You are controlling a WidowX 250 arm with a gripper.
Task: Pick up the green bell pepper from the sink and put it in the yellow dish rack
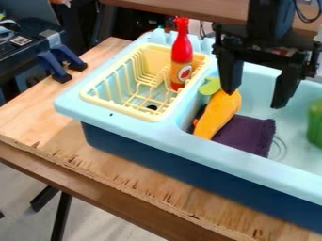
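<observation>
The pincer (254,100) hangs over the sink (189,147), its two fingers set wide apart with nothing held between them. One fingertip comes down right at the upper end of the orange toy (218,113), seeming to touch it or stand just in front of it; the other is well off to the right, above the basin.

The orange toy lies at a slant in the left part of the basin, its narrow end towards the near rim. A green piece (211,86) shows at its upper end; whether the two are joined, I cannot tell. Just beside and partly behind the toy is a purple cloth (248,134). A green thing (315,123) is at the right edge of the view. On the sink's left end sits a yellow rack (119,109) with a red bottle (181,54) upright in it. The sink stands on the wooden worktop (125,174).

This looks like the lining-up stage, with no grip made. Closing on the toy from here would, I judge, call for a shift to the left so the fingers straddle its body, then some lowering, clear of the cloth.
</observation>
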